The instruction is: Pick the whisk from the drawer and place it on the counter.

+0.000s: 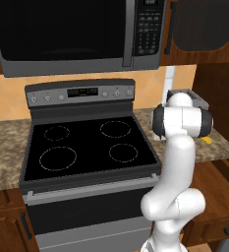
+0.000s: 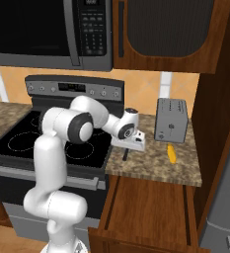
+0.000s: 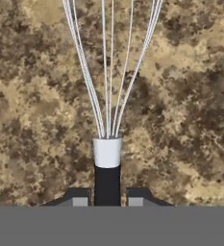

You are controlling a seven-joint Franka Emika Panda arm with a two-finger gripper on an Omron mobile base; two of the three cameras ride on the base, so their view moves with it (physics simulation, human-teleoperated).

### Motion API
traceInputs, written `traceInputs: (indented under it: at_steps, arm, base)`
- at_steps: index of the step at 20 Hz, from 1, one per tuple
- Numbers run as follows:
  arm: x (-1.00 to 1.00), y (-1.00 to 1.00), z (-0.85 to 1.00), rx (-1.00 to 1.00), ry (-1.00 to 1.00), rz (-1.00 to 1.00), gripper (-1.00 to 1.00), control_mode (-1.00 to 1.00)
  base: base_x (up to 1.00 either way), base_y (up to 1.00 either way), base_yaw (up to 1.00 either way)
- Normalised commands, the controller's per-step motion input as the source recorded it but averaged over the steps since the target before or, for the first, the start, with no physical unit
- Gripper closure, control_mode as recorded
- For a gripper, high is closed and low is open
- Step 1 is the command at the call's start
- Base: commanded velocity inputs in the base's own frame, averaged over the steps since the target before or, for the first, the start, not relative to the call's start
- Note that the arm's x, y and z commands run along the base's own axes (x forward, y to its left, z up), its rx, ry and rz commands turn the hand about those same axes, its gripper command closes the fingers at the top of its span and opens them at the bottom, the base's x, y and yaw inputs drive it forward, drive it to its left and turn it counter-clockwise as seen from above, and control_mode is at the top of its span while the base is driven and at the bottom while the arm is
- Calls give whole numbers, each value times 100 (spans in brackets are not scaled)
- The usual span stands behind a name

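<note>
Over the counter (image 2: 151,163), between the black stovetop (image 2: 52,143) and the toaster (image 2: 171,120), your gripper (image 2: 129,150) hangs low with the whisk (image 3: 108,96) lying loose between its two open fingers (image 3: 77,197). In the hand view the fingertips stand clear on either side of the thin black handle, just below the white collar where the wires gather. The silvery loops fan out from that collar across the speckled brown stone and run off the frame's top edge.

In the right base view a short dark stub of the whisk pokes down below the hand, near the counter's front edge and close to the seam with the stovetop. To your right the toaster stands upright near the wall — a small yellow oblong object (image 2: 171,153) lies on the stone just in front of it. The bare granite between the hand and that yellow piece is the open room you have. The tall wooden cabinet side (image 2: 212,128) closes off the far right of the slab.

Below the counter's thick edge the drawer (image 2: 151,210) stands pulled out, its reddish-brown floor bare where you can see it. The microwave (image 2: 47,29) and an upper cabinet (image 2: 166,34) hang well above the arm.
</note>
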Motion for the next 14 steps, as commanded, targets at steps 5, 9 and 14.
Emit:
traceInputs:
  at_steps: [5, 9, 14]
  arm:
    - [30, 0, -23, 0, -1, 0, -100, -100]
    - [4, 0, 0, 0, 0, 0, -100, -100]
    - [0, 2, 8, 0, 0, 0, -100, -100]
  base:
    - [0, 0, 0]
    - [0, 0, 0]
    - [0, 0, 0]
